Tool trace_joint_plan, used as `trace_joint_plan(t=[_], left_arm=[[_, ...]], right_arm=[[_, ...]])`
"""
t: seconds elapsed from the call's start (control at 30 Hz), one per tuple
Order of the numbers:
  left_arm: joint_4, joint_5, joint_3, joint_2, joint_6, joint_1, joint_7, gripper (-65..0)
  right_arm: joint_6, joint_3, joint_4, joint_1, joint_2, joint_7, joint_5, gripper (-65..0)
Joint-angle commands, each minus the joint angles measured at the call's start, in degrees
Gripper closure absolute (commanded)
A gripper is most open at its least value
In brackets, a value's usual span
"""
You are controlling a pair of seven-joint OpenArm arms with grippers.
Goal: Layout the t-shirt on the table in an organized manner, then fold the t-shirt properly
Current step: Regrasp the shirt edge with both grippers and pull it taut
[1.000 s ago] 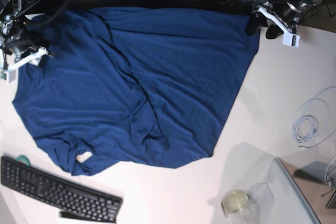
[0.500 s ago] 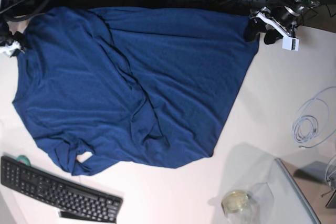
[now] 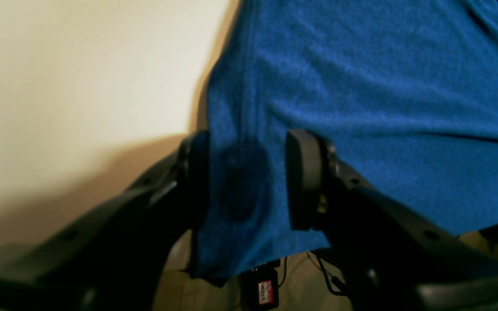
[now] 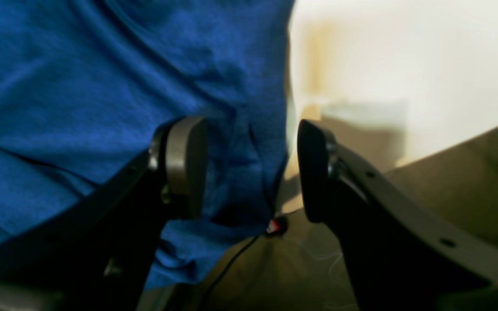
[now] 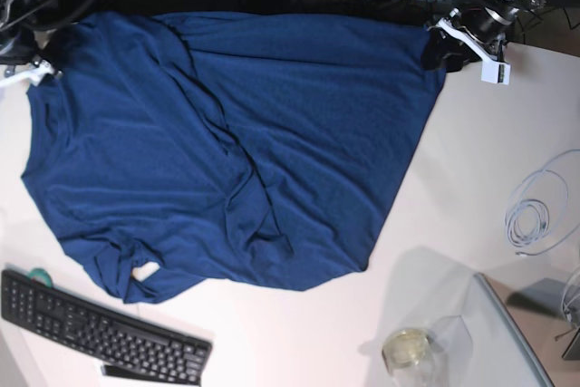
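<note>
a: white table (image 5: 453, 224) with cable clutter along the far edge, a keyboard (image 5: 100, 328) at the near corner, a coiled cable (image 5: 535, 210) and a glass jar (image 5: 408, 348) off to the side. the t-shirt (image 5: 236, 142) is spread over most of the top, navy, one layer mostly.

b: so layout's partly there?

a: partly. we judge it as unfinished: diagonal creases run through the middle, the near hem is bunched and one side runs at a slant. no fold started.

b: grippers?

a: left gripper (image 3: 247, 179) is at the far corner of the shirt, the fabric edge between its pads (image 3: 301, 177). we can't tell if it's pinching or just straddling; there's a visible gap. right gripper (image 4: 251, 168) sits at the opposite far corner with jaws apart, cloth edge lying between them, nothing clamped as far as we see.

b: what's left?

a: our read: grip both far corners, pull flat and square, smooth the bunched hem, then all the folds.
</note>
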Motion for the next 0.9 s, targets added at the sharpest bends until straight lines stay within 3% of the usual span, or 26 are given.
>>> trace_joint_plan(t=[0.0,0.33,0.4,0.43,0.5,0.53,0.57,0.63,0.73,0.87], left_arm=[[0.27,0.35,0.0,-0.51,-0.28,0.39,0.89,-26.3],[0.27,0.35,0.0,-0.42,-0.28,0.3,0.89,-25.7],[0.27,0.35,0.0,-0.42,-0.28,0.21,0.89,-22.7],[0.36,0.35,0.0,-0.42,-0.28,0.13,0.89,-17.9],[0.54,0.35,0.0,-0.42,-0.28,0.04,0.89,-4.1],[0.71,0.35,0.0,-0.42,-0.28,0.04,0.89,0.0],[0.89,0.35,-0.09,-0.42,-0.28,0.13,0.89,0.0],[2.03,0.26,-0.7,-0.42,-0.28,0.39,0.89,0.0],[6.16,0.0,-1.49,-0.51,-0.28,1.97,0.72,0.0],[14.96,0.0,-7.65,0.99,-0.28,4.61,0.98,0.0]], right_arm=[[0.46,-0.02,0.54,0.6,0.82,0.69,0.66,-31.5],[6.44,-0.02,-7.55,2.36,0.99,0.69,0.66,-30.6],[8.02,-0.02,-8.08,2.8,0.99,0.6,0.66,-29.7],[8.99,-0.02,-8.08,2.88,0.99,0.51,0.66,-26.4],[10.22,-0.02,-8.08,3.06,0.99,0.16,0.66,-12.2],[10.39,-0.02,-7.99,3.06,0.99,0.16,0.66,-4.1],[10.48,-0.02,-7.73,3.06,0.99,-0.37,0.66,0.0],[10.92,-0.02,-5.0,2.8,0.99,-2.65,0.66,-2.3],[11.71,-0.02,0.45,2.71,0.73,-6.96,0.66,0.0],[11.71,-0.02,9.68,3.06,0.73,-13.91,0.66,-0.3]])
